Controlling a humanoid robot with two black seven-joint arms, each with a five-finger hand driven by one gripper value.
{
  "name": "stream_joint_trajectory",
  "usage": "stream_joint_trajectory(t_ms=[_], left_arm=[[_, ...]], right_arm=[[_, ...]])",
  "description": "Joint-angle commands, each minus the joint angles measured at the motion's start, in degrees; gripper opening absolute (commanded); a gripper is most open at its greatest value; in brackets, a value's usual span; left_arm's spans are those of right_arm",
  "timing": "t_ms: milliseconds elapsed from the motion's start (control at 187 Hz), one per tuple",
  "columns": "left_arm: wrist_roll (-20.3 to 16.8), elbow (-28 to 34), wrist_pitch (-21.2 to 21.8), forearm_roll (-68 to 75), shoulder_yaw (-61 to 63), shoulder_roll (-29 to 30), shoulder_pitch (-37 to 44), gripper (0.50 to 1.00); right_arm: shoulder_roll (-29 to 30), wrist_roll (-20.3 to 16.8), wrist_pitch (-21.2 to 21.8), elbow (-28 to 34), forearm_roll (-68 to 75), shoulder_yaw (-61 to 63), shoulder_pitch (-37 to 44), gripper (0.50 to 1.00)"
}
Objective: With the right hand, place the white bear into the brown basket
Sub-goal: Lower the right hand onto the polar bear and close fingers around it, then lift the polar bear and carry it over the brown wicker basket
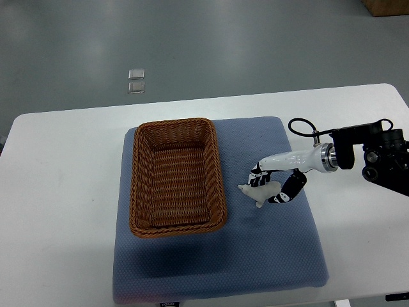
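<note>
No writing can be read anywhere. A white table (57,192) stands on a grey floor (223,45), and a blue mat (268,256) covers its middle. Two small clear squares (136,81) lie on the floor beyond the far edge. The basket (137,185), brown wicker, sits on the mat's left part. Just to its right, apart from the rim, the right hand (276,185) has its fingers curled around the bear (262,192), low over the mat.

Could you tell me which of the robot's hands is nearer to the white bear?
The right hand: its fingers are closed around the white bear on the blue mat. The left hand is out of view.
</note>
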Motion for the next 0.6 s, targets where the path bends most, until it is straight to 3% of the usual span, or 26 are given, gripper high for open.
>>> stream_joint_trajectory(t_ms=[0,155,422,594], left_arm=[[0.0,0.0,-0.1,0.0,0.0,0.0,0.1,1.0],[0.0,0.0,0.0,0.0,0.0,0.0,0.1,1.0],[0.0,0.0,0.0,0.0,0.0,0.0,0.0,1.0],[0.0,0.0,0.0,0.0,0.0,0.0,0.0,1.0]], right_arm=[[0.1,0.0,0.0,0.0,0.0,0.0,-0.1,0.619],[0.0,0.1,0.0,-0.1,-0.1,0.0,-0.1,0.5],[-0.8,0.3,0.4,-0.1,0.6,1.0,2.1,0.5],[-0.7,0.3,0.5,-0.4,0.9,1.1,9.0,0.5]])
